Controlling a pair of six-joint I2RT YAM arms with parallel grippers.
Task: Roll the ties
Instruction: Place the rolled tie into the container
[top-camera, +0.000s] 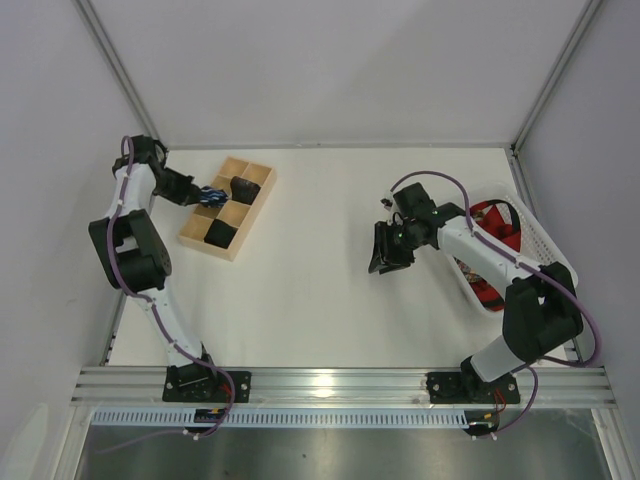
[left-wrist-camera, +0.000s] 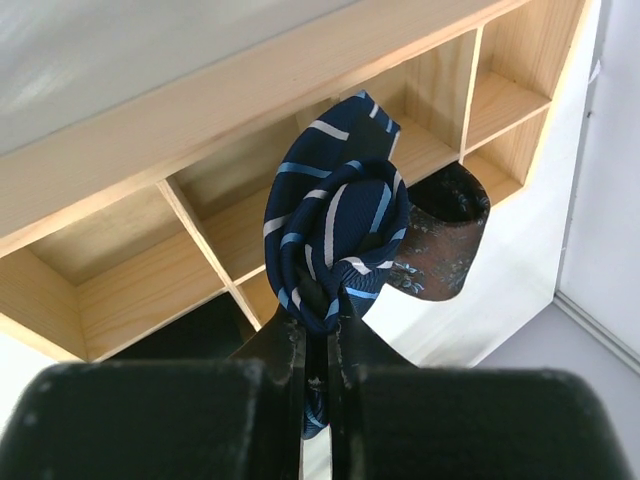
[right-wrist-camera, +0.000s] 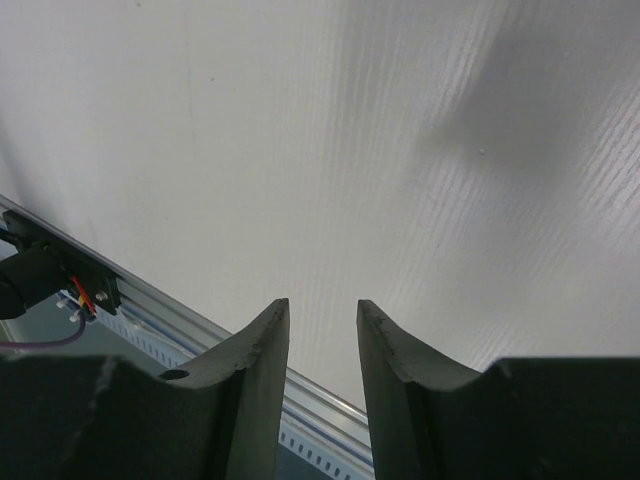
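The step in hand looks like stowing a finished roll. The left tool (left-wrist-camera: 320, 322) is clamped on the tail of the navy striped tie (left-wrist-camera: 335, 230), which is wound into a tight coil and hangs over the wooden divided tray (left-wrist-camera: 200, 110) at the far left of the bench (top-camera: 320, 290). The views do not show whether the coil touches a compartment floor.

A dark patterned roll (left-wrist-camera: 447, 240) stands in the compartment just right of the coil. Another dark bundle (top-camera: 218, 232) fills a cell at the tray's near end.

The next move probably calls for lowering the coil straight into an empty cell before the tool lets go. The coil is held only by the pinch, so it may spring loose if dropped from a height.

The thin dividers sit close on both sides, and the patterned roll is near enough to be brushed. The tray's far end is near the back wall, so the clearest way out for the arm is up and back toward the near edge.

The right tool (right-wrist-camera: 322, 310) hovers over bare bench right of centre, its fingers a narrow gap apart and gripping nothing. It has open surface to its left and on the near side. The white basket (top-camera: 545, 240) with red ties (top-camera: 492, 222) lies close on its right.
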